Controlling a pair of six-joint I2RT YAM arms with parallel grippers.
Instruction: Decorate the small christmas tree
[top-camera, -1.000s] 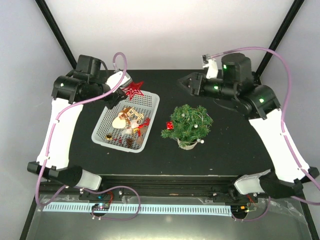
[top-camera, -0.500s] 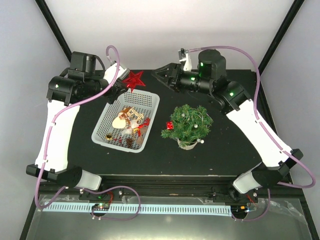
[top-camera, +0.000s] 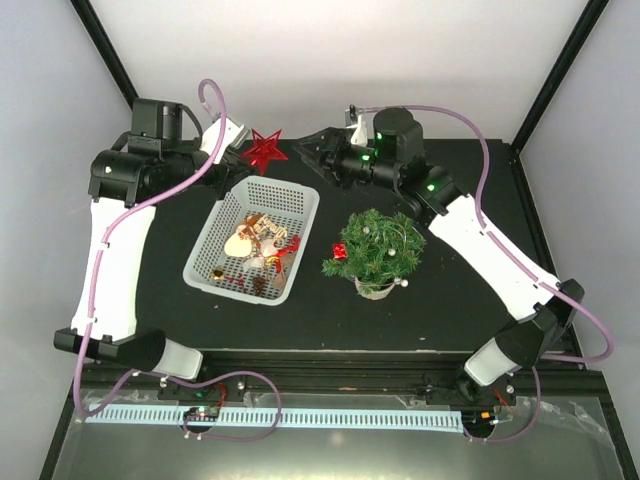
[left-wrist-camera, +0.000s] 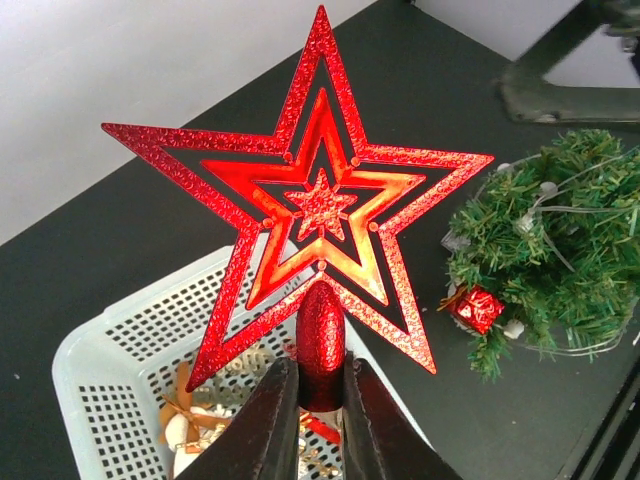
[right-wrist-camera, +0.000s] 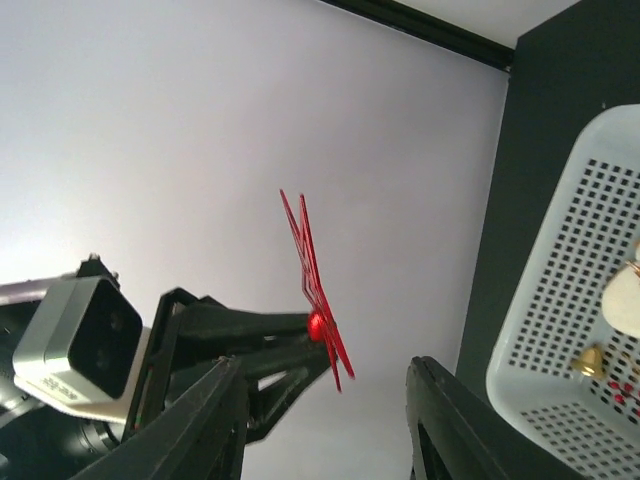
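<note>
The left gripper (left-wrist-camera: 320, 390) is clamped on the glittered base stem of a red star topper (left-wrist-camera: 320, 200). The star sticks out tilted beyond the fingertips, over the far edge of the worktop, just beyond the far rim of the white mesh basket (top-camera: 308, 212).

The right gripper (top-camera: 306, 149) has its fingers spread apart and grips nothing. It points at the star from the right, near it but not touching.

The small christmas tree (top-camera: 380, 243) stands upright in its whitish pot (top-camera: 375, 290), slightly right of the worktop centre, beside the basket and apart from it. A small red gift ornament (top-camera: 340, 251) sits on the tree's left side. The basket holds assorted ornaments.
</note>
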